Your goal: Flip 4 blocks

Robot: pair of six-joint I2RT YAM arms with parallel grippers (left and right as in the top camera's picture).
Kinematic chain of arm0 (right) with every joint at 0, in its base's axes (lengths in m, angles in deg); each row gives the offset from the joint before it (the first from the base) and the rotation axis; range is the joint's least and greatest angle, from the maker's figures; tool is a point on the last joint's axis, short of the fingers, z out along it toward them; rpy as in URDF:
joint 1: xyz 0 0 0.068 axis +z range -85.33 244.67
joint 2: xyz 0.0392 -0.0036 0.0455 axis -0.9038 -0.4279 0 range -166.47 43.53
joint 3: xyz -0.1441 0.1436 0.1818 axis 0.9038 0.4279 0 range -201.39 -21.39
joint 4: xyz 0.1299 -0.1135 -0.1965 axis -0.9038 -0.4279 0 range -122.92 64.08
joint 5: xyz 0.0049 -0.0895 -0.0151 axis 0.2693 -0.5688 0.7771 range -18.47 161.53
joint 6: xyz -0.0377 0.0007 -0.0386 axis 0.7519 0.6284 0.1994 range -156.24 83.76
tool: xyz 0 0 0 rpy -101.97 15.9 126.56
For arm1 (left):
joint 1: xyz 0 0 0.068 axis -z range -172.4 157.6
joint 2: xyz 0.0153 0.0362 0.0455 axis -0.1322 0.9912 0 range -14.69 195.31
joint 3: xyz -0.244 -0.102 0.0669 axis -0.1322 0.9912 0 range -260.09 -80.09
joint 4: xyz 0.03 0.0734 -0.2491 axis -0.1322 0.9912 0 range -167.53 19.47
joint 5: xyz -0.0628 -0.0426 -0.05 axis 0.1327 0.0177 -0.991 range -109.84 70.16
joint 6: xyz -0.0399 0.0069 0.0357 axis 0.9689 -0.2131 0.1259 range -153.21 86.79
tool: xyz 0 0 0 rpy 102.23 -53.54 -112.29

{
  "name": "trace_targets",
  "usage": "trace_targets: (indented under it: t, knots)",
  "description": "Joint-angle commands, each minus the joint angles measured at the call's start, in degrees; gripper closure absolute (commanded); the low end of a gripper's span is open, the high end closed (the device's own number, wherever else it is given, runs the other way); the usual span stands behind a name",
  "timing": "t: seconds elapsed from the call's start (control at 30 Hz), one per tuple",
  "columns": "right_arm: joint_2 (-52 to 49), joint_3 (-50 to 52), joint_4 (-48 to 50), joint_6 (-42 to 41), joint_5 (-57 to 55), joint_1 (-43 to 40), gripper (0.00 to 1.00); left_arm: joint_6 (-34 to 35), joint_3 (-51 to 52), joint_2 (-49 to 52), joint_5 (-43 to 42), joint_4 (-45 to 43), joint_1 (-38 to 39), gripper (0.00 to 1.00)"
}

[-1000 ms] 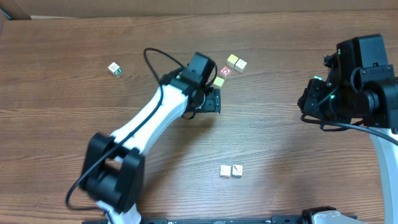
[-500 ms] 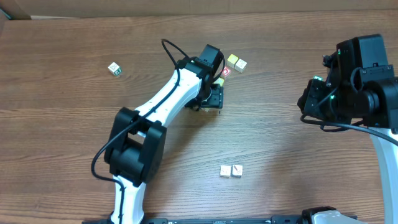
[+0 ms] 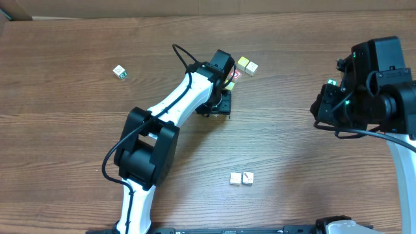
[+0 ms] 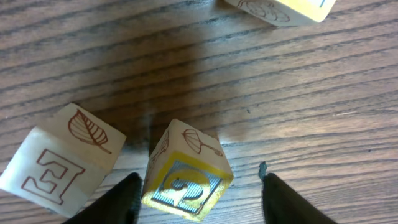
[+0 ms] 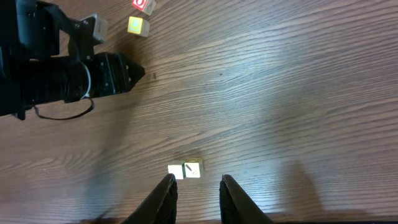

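Left gripper (image 4: 199,179) sat low over the brown wood-grain table (image 3: 312,52). Its jaws stood apart, straddling the small wooden cube with yellow-framed face (image 4: 186,183), with a gap on the cube's right. The cream wooden cube with red E and leaf (image 4: 59,165) lay just beside. Right gripper (image 5: 196,179) hung well apart, fingers slightly parted, empty. Two cream wooden cubes (image 3: 242,178) sat touching, nearer the front.

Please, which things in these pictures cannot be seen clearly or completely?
Overhead: the left arm hides most of the yellow block.
Overhead: marks on the two near blocks are too small to read.
Left wrist: the top block is cut off by the upper edge.
Right wrist: the red cube is cut off by the upper edge.
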Motion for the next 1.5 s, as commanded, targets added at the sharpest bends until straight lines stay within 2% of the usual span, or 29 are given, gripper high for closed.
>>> trace_targets:
  t: [0.0, 0.1, 0.17, 0.2, 0.43, 0.57, 1.0, 1.27, 1.47]
  knots:
    - [0.46, 0.07, -0.04, 0.48, 0.96, -0.22, 0.75, -0.68, -1.05, 0.98, -0.66, -0.39, -0.57, 0.5]
    - [0.46, 0.07, -0.02, 0.46, 1.05, -0.22, 0.75, -0.81, -1.05, 1.01, -0.57, -0.44, -0.57, 0.56]
    - [0.46, 0.07, -0.11, 0.46, 1.07, -0.24, 0.75, -0.92, -1.05, 1.03, -0.15, -0.44, -0.59, 0.74]
    - [0.46, 0.07, -0.2, 0.46, 1.09, -0.22, 0.75, -0.92, -1.05, 1.03, -0.04, -0.46, -0.59, 0.77]
    - [0.46, 0.07, -0.42, 0.46, 1.09, -0.22, 0.75, -0.92, -1.05, 1.03, -0.2, -0.11, -0.55, 0.83]
    - [0.46, 0.07, -0.39, 0.46, 1.07, -0.24, 0.76, -0.92, -1.05, 1.03, -0.17, 0.46, -0.57, 0.96]
    - [0.46, 0.07, -0.42, 0.48, 1.05, -0.24, 0.75, -1.33, -9.33, -0.83, 1.68, 9.86, -1.03, 0.96]
    - [0.46, 0.07, -0.57, 0.48, 1.01, -0.22, 0.76, 0.48, -9.33, -5.33, 3.67, 16.74, 0.39, 0.96]
    - [0.46, 0.07, -0.79, 1.31, 1.01, -0.24, 0.76, 2.56, -7.87, -10.45, 7.52, 18.69, 4.63, 0.96]
